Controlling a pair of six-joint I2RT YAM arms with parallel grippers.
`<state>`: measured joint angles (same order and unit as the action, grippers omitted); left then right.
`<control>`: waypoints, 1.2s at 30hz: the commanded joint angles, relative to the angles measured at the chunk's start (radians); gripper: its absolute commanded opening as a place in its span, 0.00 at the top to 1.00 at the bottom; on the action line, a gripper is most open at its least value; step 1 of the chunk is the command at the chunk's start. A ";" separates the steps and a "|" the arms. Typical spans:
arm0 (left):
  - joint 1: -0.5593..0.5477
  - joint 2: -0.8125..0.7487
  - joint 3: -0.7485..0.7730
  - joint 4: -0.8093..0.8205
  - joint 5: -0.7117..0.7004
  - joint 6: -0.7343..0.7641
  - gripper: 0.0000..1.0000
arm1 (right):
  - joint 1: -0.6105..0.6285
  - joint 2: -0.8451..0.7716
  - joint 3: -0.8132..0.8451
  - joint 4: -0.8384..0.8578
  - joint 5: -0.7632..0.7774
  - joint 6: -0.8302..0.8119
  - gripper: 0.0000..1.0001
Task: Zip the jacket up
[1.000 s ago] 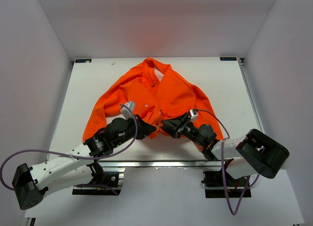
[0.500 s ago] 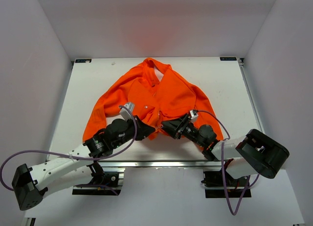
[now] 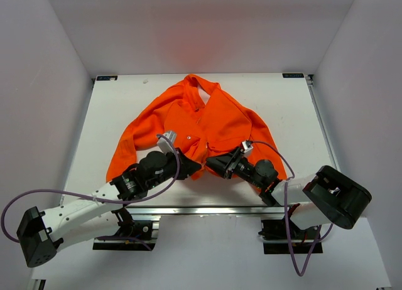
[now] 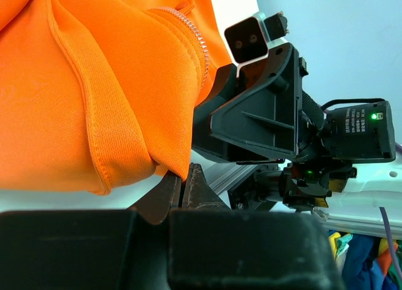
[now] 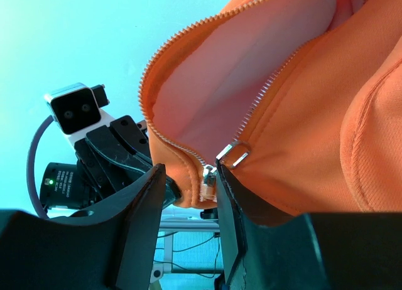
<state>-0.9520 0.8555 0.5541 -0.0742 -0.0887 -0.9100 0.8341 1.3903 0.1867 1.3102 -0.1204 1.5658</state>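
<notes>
The orange jacket (image 3: 207, 117) lies spread on the white table, its front open at the bottom. My left gripper (image 3: 190, 167) is at the left bottom hem. In the left wrist view its jaws (image 4: 184, 177) are shut on the corner of the orange hem (image 4: 125, 114), with zipper teeth (image 4: 191, 32) running up the edge. My right gripper (image 3: 213, 162) faces it at the right hem. In the right wrist view it (image 5: 188, 177) is open, with the metal zipper slider (image 5: 208, 179) and silver pull tab (image 5: 233, 154) between its fingers, against the right finger. The pink lining (image 5: 251, 64) shows.
The two grippers almost touch, nose to nose, above the table. The right wrist camera (image 4: 251, 37) shows in the left wrist view. White walls enclose the table on three sides. Sleeves hang to both sides (image 3: 122, 149).
Both grippers have shifted only slightly, the left wrist a little to the right. The holds look the same and the jacket has barely moved.
</notes>
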 commanded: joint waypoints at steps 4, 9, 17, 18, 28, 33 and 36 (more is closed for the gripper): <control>-0.002 -0.019 0.058 0.028 0.024 0.029 1.00 | 0.008 0.012 0.031 0.439 -0.021 0.002 0.57; -0.002 -0.021 0.070 0.007 0.017 0.039 1.00 | 0.008 0.018 0.034 0.394 -0.053 0.010 0.59; -0.002 -0.012 0.090 -0.006 0.026 0.057 1.00 | 0.008 0.024 0.037 0.322 -0.056 0.025 0.58; -0.002 -0.010 0.095 -0.009 0.027 0.060 1.00 | 0.008 0.024 0.039 0.310 -0.056 0.025 0.58; -0.002 -0.003 0.109 -0.013 0.043 0.071 1.00 | 0.008 0.038 0.033 0.294 -0.038 0.045 0.58; -0.002 -0.007 0.109 -0.004 0.053 0.069 1.00 | 0.008 0.036 0.027 0.268 -0.012 0.062 0.58; -0.002 -0.006 0.112 -0.003 0.060 0.068 1.00 | 0.008 0.038 0.023 0.253 -0.004 0.076 0.58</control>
<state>-0.9520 0.8635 0.6125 -0.1188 -0.0662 -0.8467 0.8345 1.4204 0.1967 1.3117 -0.1516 1.6207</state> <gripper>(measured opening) 0.038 0.418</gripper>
